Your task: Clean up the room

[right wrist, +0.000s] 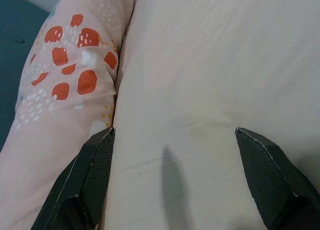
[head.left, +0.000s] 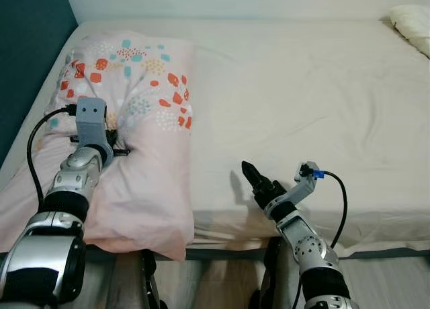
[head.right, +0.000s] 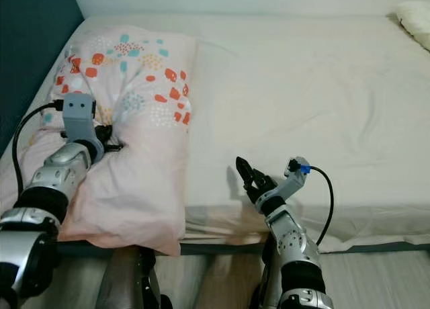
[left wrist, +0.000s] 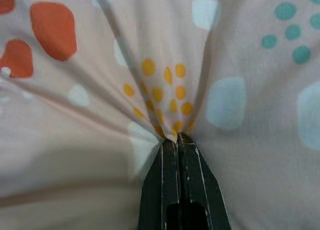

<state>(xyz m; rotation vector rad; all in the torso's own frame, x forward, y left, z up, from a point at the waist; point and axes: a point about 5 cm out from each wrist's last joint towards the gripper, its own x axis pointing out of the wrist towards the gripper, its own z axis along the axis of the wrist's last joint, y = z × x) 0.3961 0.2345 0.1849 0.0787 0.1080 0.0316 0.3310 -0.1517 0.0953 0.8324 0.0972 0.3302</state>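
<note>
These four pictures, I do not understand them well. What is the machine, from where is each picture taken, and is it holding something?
The machine is a humanoid robot with two silver arms, each ending in a gripper of two long black fingers. The two wide pictures come from a camera on its head, looking down at a bed. The two close pictures come from cameras on its wrists, looking along the fingers.

On the bed's left side lies a pink pillow with orange and teal spots. A pale pillow shows at the far right corner.

The left gripper is shut on a pinch of the pink pillow's cover; the cloth gathers into folds at its tips. The right gripper is open over the bare sheet near the bed's front edge, holding nothing.
</note>
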